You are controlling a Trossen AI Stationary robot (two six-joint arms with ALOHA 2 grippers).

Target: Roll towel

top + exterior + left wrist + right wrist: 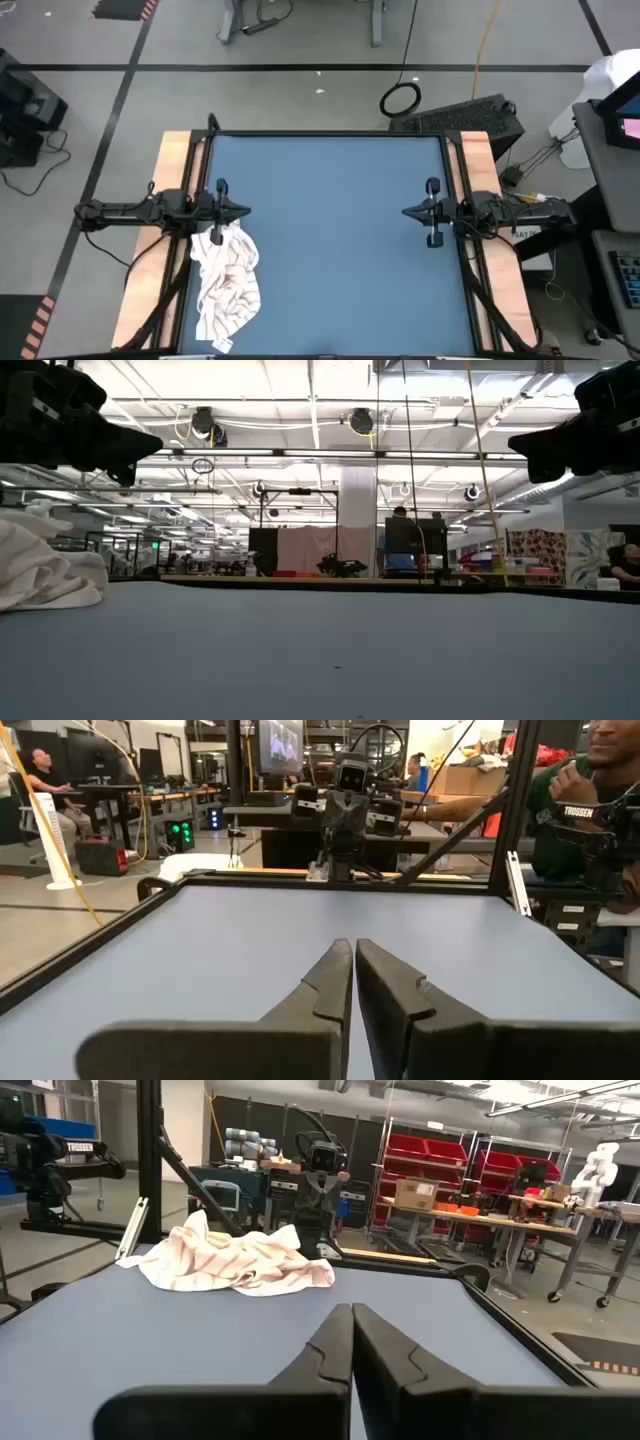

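The towel [227, 282], white with thin stripes and faint reddish print, lies crumpled in a heap on the blue tabletop near its left edge and near side. It also shows in the right wrist view [232, 1258] and at the left of the low view [45, 568]. My left gripper [246, 211] hovers at the table's left edge, just beyond the heap's far end, shut and empty [354, 960]. My right gripper [404, 212] hovers at the table's right edge, shut and empty [351, 1323].
The blue tabletop [340, 250] has a dark raised rim [330, 133] and wooden side boards [170, 170]. Bare blue surface lies between the two grippers and to the right of the towel. People [590, 760] sit beyond the table.
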